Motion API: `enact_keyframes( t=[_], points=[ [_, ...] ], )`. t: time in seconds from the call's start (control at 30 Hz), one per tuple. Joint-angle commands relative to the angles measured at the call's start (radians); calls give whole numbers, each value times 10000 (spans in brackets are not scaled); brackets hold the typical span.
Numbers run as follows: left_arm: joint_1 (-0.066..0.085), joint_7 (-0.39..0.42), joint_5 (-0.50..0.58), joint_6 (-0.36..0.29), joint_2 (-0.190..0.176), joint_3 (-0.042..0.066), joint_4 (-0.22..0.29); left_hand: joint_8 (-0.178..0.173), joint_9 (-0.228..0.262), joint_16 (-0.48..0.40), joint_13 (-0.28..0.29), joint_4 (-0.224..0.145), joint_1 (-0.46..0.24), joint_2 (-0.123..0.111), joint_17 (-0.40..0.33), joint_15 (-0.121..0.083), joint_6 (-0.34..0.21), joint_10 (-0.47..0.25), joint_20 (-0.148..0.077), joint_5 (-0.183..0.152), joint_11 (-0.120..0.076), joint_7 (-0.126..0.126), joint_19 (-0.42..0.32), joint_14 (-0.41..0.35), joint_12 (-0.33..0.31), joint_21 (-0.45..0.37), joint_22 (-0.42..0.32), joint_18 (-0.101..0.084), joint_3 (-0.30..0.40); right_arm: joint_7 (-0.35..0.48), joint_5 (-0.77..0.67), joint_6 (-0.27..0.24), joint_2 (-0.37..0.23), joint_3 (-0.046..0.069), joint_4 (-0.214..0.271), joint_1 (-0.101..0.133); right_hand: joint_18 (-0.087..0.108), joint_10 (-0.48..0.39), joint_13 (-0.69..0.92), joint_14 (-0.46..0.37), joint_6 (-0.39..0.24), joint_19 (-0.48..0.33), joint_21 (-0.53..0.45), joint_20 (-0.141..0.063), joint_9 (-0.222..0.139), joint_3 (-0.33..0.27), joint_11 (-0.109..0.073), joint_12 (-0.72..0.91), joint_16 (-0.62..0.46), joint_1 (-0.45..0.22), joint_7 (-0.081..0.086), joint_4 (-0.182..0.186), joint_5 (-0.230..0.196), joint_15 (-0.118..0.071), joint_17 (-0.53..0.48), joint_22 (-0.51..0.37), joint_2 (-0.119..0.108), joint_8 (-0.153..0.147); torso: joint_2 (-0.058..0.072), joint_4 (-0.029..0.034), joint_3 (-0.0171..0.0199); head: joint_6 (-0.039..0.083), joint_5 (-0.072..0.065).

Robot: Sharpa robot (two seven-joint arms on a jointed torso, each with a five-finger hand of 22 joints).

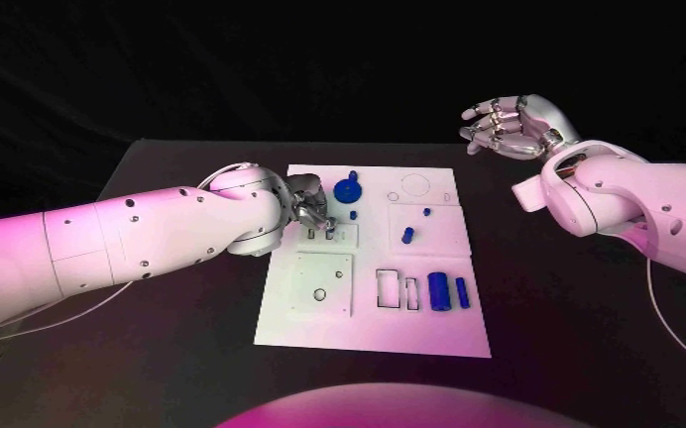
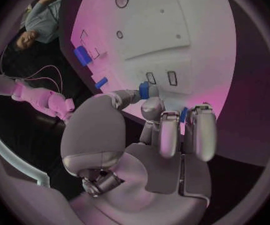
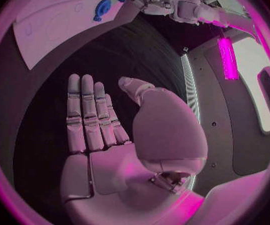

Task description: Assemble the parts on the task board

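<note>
The white task board (image 1: 375, 324) lies mid-table. My left hand (image 1: 307, 208) hangs over its left edge with fingers curled down, just beyond two small empty slots (image 1: 320, 235). In the left wrist view, the thumb and a finger (image 2: 152, 107) pinch a small blue part (image 2: 144, 90) close to those slots (image 2: 161, 78). A round blue part (image 1: 349, 190) stands just behind the hand. My right hand (image 1: 512, 126) is raised off the far right of the board, fingers apart, holding nothing; its flat palm (image 3: 109, 155) faces the dark table.
A blue block (image 1: 439, 289) and a blue cylinder (image 1: 462, 291) lie at the board's near right beside two outlined recesses (image 1: 398, 289). Small blue parts (image 1: 407, 235) sit mid-board. A square plate with a hole (image 1: 320, 281) is at the near left.
</note>
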Motion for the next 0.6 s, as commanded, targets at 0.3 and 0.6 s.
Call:
enact_keyframes(
  t=[0.3, 0.6],
  points=[
    [-34, -69, -198, 271, 59, -10, -84, 24, 361, 43, 20, -1799, 119, 15, 2635, -96, 119, 71, -22, 88, -10, -85, 208, 1056, 67, 71, 870, -146, 1853, 131, -122, 60, 17, 2, 7, -11, 103, -26, -17, -1, 76, 33, -51, 43, -15, -54, 43, -68, -67, -72, 291, -3, 57, 56, -16, -17, 38, 51, -2, 12, -7, -26, -12],
    [-37, -103, -248, 801, 70, -14, -75, 26, 367, 43, 43, -1800, 121, 2, 2635, -102, 133, 90, -23, 128, -16, -92, 227, 1056, 92, 88, 906, -154, 1848, 135, -116, 76, 23, 2, 1, -18, 103, -26, -17, -1, 76, 33, -51, 43, -15, -54, 43, -68, -67, -72, 291, -3, 57, 56, -16, -17, 38, 51, 0, 3, 3, -72, 6]
  ],
)
